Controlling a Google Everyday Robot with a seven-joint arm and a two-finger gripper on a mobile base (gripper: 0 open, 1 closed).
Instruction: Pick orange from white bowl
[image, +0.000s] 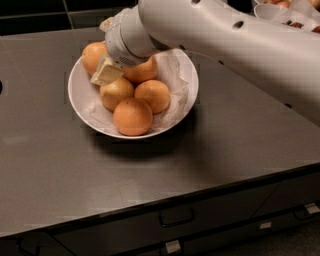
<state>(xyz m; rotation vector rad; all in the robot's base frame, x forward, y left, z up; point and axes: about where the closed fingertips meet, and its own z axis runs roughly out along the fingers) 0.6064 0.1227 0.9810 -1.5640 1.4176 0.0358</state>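
Observation:
A wide, shallow white bowl (80, 102) with a crumpled white paper liner (175, 90) sits on the dark counter, left of centre. It holds several oranges; the nearest orange (132, 116) is at the front and another orange (93, 56) lies at the back left. My gripper (107, 71) is above the back oranges in the bowl. Its cream-coloured tip hovers above the back-left orange and a paler orange (116, 93). The white arm (225, 40) reaches in from the upper right and hides part of the bowl's back.
The dark grey counter (225, 150) has its front edge near the bottom, with drawers (176, 218) below. A second white bowl with red fruit (287, 15) stands at the top right corner, behind the arm.

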